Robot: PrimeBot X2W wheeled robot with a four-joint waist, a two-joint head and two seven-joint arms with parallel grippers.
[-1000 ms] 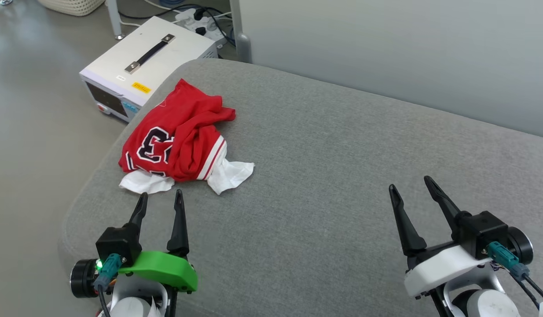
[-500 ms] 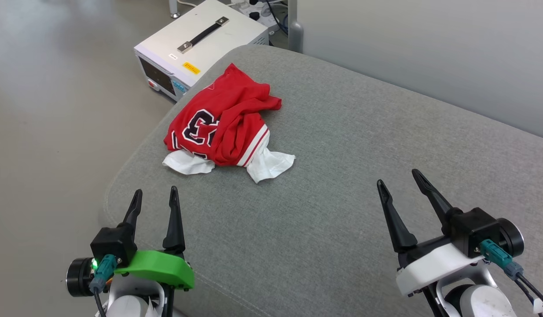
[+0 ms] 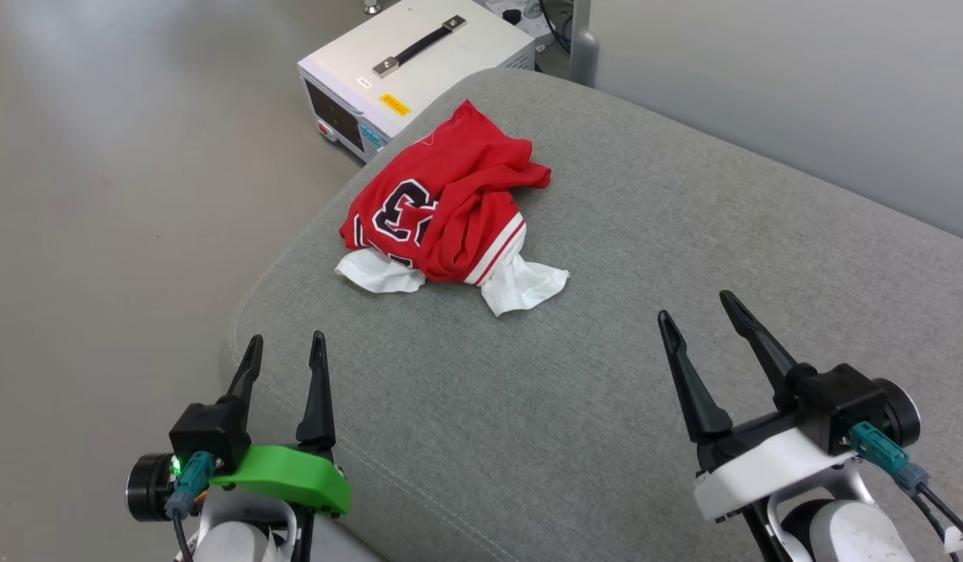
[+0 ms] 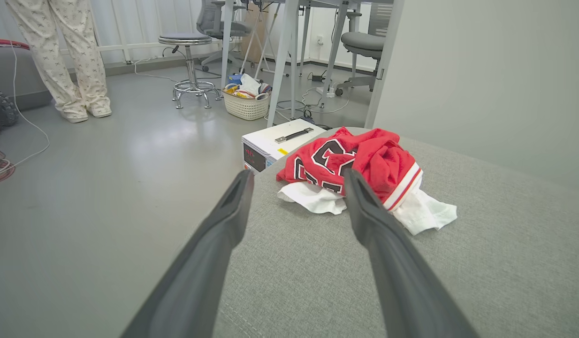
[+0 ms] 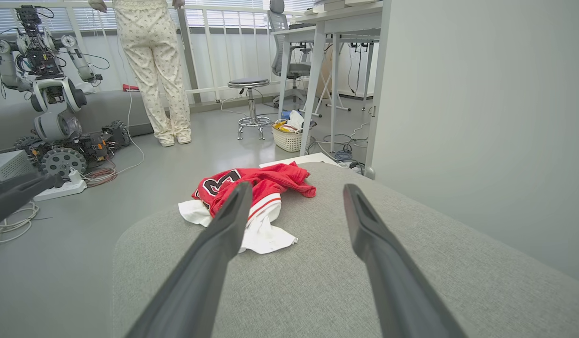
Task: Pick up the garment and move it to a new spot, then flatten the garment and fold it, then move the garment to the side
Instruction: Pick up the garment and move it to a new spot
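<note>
garment (image 3: 442, 211) in a heap ahead of spread left claw (image 3: 286, 338), apart from spread right claw (image 3: 694, 304)

I'm looking at a grey fabric-covered surface (image 3: 606, 375) with a rounded corner and a plain grey partition (image 3: 801, 94) behind it. On the floor just beside that corner stands a white box (image 3: 470, 55) with a black handle and a yellow label. Farther off I see a pale basket (image 4: 246, 104), a chrome stool (image 4: 186, 40), an office chair (image 4: 364, 43), a person in pale patterned trousers (image 5: 151, 70) and a parked wheeled machine (image 5: 50, 94).
</note>
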